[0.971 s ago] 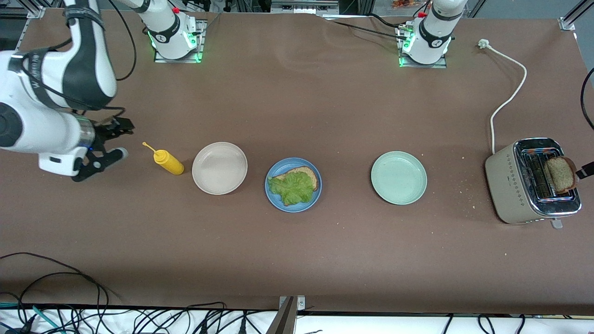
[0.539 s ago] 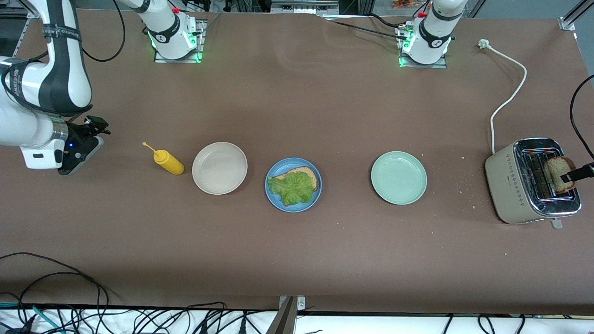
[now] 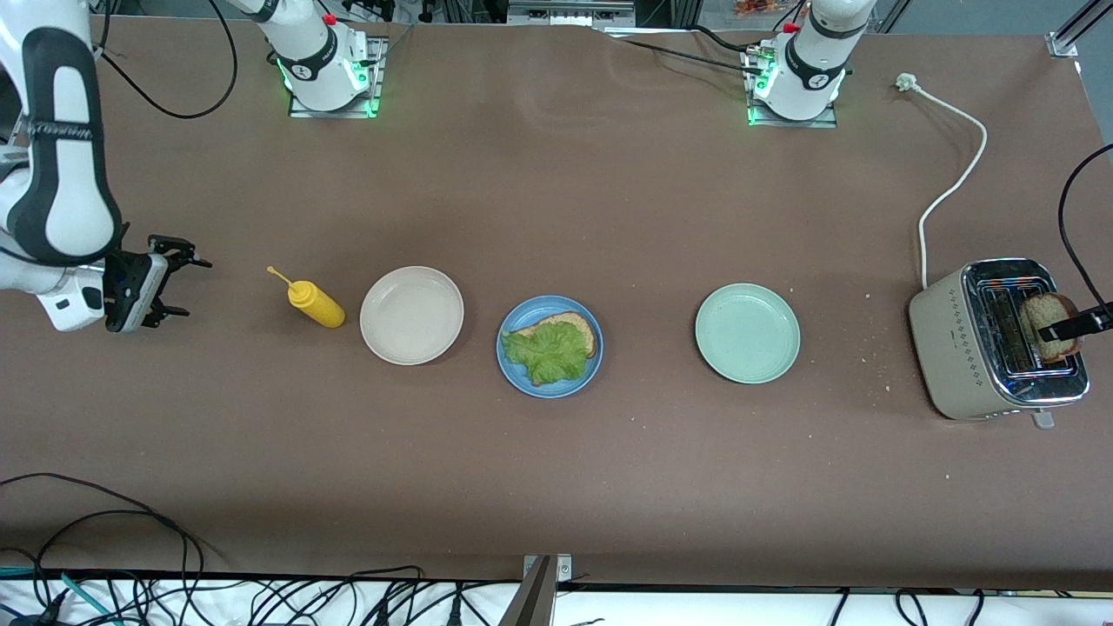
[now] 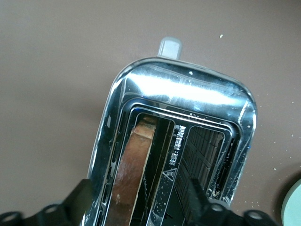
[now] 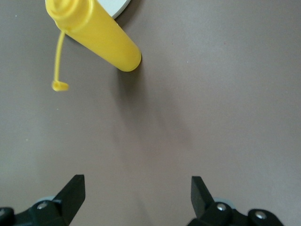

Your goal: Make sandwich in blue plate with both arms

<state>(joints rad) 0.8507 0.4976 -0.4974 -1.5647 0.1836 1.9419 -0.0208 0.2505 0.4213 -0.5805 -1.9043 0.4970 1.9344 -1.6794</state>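
Since the earlier frames the right arm has drawn back toward its end of the desk, and the left tool has come down onto the bread at the toaster.

Nearest the front camera among the task items, the round medium-blue plate (image 3: 513, 372) lies at mid-desk. It carries one brown wholemeal bread slice (image 3: 581, 326) with a ruffled green lettuce leaf (image 3: 546, 352) on top; the sandwich lacks its upper slice. A pale green plate (image 3: 747, 333) and a beige plate (image 3: 411, 315) flank it, both bare, and a yellow squeeze bottle (image 3: 315, 303) lies beside the beige plate.

At the left arm's end, the second brown bread slice (image 3: 1043, 320) stands in a slot of the beige and chrome toaster (image 3: 961, 339). The left tool (image 3: 1075, 327) straddles this slice with fingers wide, not yet clamped on it.

The right tool (image 3: 178, 283) waits over bare desk beside the bottle, fingers spread and empty.

Recommended practice, as a judgement: centre the fingers on the slice's flat faces, close gently to avoid crumbling, lift straight up clear of the slot walls, then carry it level to the blue plate and set it squarely over the lettuce.
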